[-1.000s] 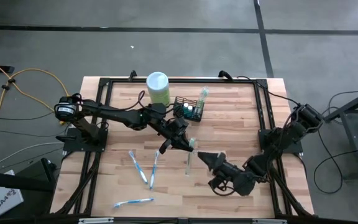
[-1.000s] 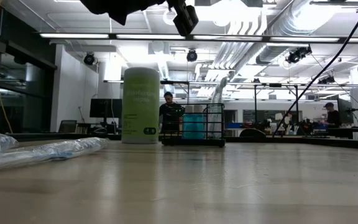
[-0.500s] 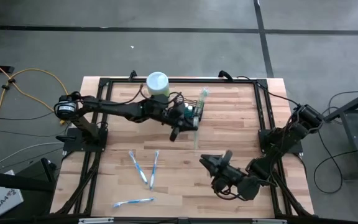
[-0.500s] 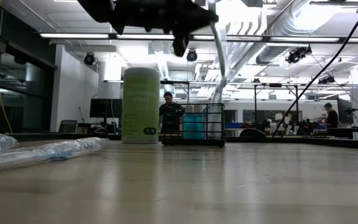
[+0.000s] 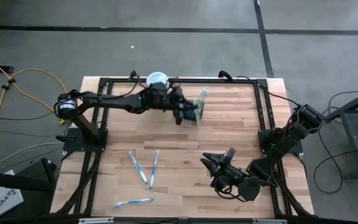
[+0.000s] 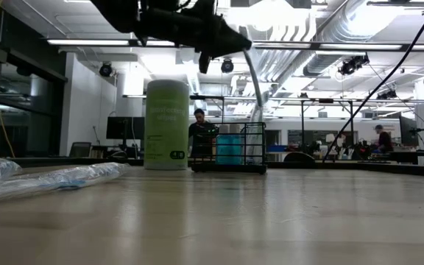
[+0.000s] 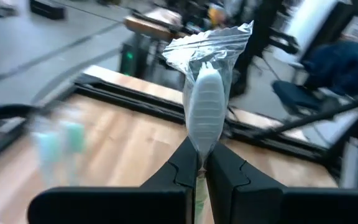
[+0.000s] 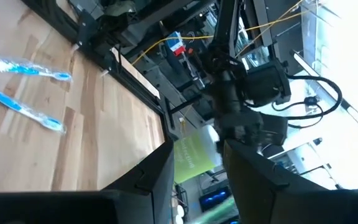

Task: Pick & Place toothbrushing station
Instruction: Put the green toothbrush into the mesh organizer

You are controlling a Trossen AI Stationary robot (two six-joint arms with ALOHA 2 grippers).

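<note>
- The left gripper (image 7: 200, 163) is clenched on a wrapped toothbrush (image 7: 207, 112); in the left wrist view the two dark fingers (image 7: 182, 167) pinch the clear wrapper just under the white brush head, and the crinkled plastic flares out above them.
- In the high view this gripper (image 5: 180, 112) sits in the upper middle of the frame, its arm reaching in from the left edge of the table, with the wrapped brush (image 5: 196, 118) showing pale just to its right.
- In the low view the same gripper (image 6: 216, 44) hangs at the top centre, and the wrapped brush (image 6: 255, 77) curves down from it toward the basket below.
- The toothbrushing station (image 5: 191, 109), a small black wire-mesh basket, stands on the table directly beside the left gripper; in the low view it (image 6: 230, 151) is upright in mid frame with something teal inside.
- A second wrapped toothbrush (image 5: 202, 98) leans out of the basket toward the upper right.
- A pale green canister (image 6: 166, 125) with a white lid (image 5: 156, 79) stands just left of the basket, partly under the left arm.
- Three blue toothbrushes (image 5: 143, 168) lie on the wooden table (image 5: 235, 124) at lower left, well apart from the basket.
- The right gripper (image 5: 219, 163) waits at lower right of the high view, fingers spread and holding nothing.
</note>
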